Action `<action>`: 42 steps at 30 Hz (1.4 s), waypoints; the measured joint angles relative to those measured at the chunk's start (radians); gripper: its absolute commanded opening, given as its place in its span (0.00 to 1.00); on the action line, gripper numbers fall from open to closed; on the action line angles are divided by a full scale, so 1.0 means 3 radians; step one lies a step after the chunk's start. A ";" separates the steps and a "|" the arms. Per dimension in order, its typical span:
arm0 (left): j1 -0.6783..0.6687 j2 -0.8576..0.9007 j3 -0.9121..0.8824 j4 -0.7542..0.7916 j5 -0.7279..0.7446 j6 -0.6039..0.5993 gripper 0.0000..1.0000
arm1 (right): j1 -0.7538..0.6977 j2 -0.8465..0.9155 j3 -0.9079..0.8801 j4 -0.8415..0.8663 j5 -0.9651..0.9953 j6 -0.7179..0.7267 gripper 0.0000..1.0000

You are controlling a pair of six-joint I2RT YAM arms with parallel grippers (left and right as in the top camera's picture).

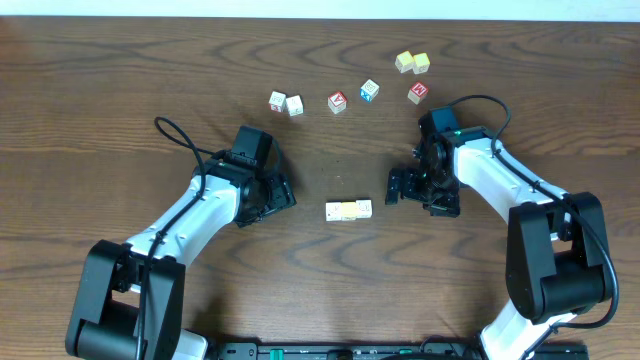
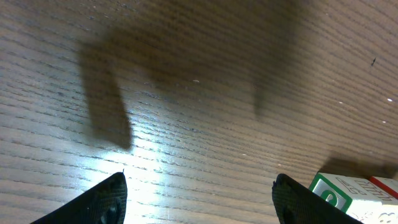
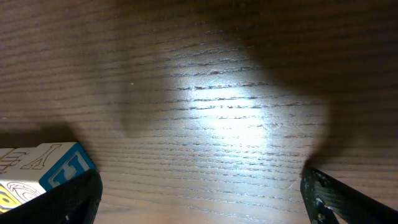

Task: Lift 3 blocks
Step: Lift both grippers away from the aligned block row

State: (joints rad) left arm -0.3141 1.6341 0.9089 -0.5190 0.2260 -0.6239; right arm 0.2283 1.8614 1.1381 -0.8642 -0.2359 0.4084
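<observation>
Lying in a short touching row on the brown wooden table point(image 1: 100, 80), three tiny pale cubes point(image 1: 349, 209), two whitish and one pale yellow, sit between the two arms, with neither arm touching them. The left gripper point(image 1: 280, 195) hangs just left of the row with its black fingers point(image 2: 106, 200) spread wide and only bare wood grain between them. In the left wrist view, the row's end, printed green and red on its side, shows past the right-hand finger. The right gripper point(image 1: 400, 187) hangs just right of the row, its fingers point(image 3: 345, 198) spread even wider over bare table, and in its wrist view a blue-printed cube side shows at the left edge. Farther back stand two whitish cubes point(image 1: 286, 103), a red-lettered cube point(image 1: 337, 102), a blue-lettered cube point(image 1: 370, 90), a yellow-green pair of cubes point(image 1: 412, 62) and a second red-lettered cube point(image 1: 417, 93), well apart from both arms
</observation>
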 measured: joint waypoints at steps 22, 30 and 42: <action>0.0000 -0.0001 0.0000 0.0000 0.0000 0.0000 0.76 | 0.0000 0.0000 0.0000 0.0000 0.0000 0.0000 0.99; 0.0000 -0.0001 0.0000 0.0000 0.0000 0.0000 0.75 | 0.0000 0.0000 -0.0001 -0.0017 0.0364 -0.0495 0.99; 0.0000 0.0000 0.0000 -0.0003 0.0013 0.0000 0.76 | 0.0000 0.0000 0.0005 0.0504 0.0835 -0.0977 0.99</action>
State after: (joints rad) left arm -0.3141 1.6341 0.9089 -0.5198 0.2298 -0.6239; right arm 0.2283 1.8614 1.1397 -0.7132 0.0147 0.1154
